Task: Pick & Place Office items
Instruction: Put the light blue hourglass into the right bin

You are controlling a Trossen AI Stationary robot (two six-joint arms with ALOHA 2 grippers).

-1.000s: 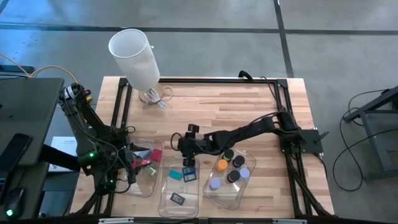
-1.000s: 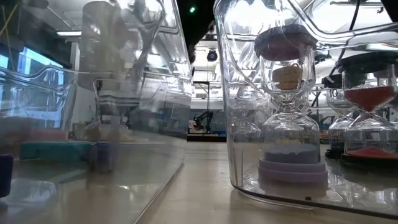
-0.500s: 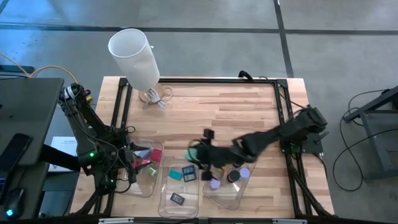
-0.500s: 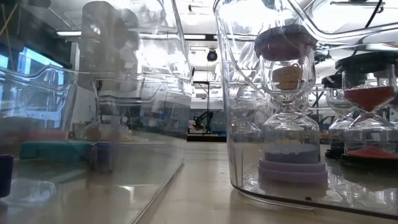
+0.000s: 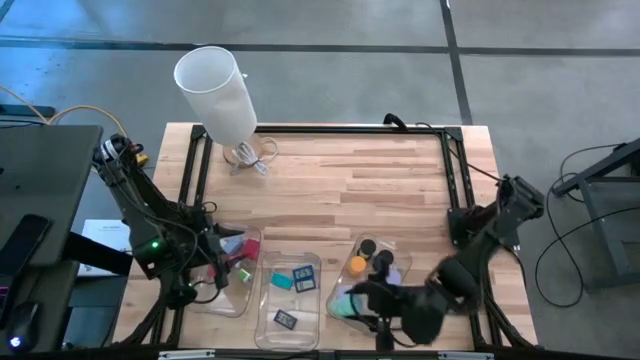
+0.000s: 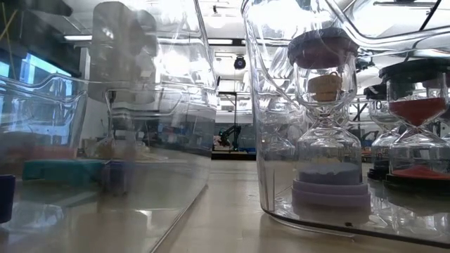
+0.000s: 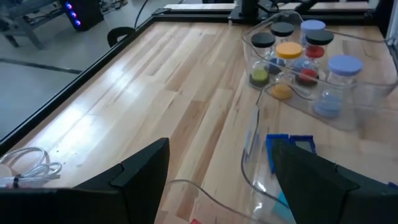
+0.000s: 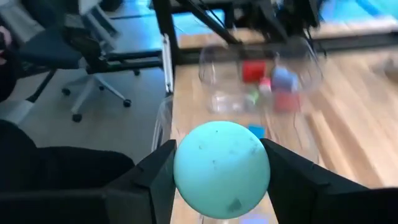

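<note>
My right gripper (image 8: 221,180) is shut on a round teal-capped piece (image 8: 221,168) and hangs over the near left corner of the right clear tray (image 5: 392,300). In that tray stand small timers with black, orange and purple caps (image 5: 375,268). Teal and blue blocks (image 5: 293,278) lie in the middle tray (image 5: 275,300). Red and pink pieces (image 5: 232,262) lie in the left tray (image 5: 225,300). My left gripper (image 7: 221,186) stands open over the left tray, nothing between its fingers. My right gripper pinches the teal piece by two opposite sides of its round cap (image 8: 183,171) between its two fingers. The fingers slant down and point toward the table's left. The piece is lifted clear of the tray, its round face turned back to the wrist.
A tall white cylinder (image 5: 215,85) stands at the far left corner with a coiled white cable (image 5: 250,158) beside it. A black frame (image 5: 440,135) runs round the wooden table. The table's far half is bare wood (image 5: 350,175). The low view shows tray walls and timers (image 6: 330,126).
My right gripper has swung from above the middle tray's far end toward the table's near edge and right, rising and rolling, carrying the teal piece. It now hangs over the right tray's near left corner. My left arm has kept still.
</note>
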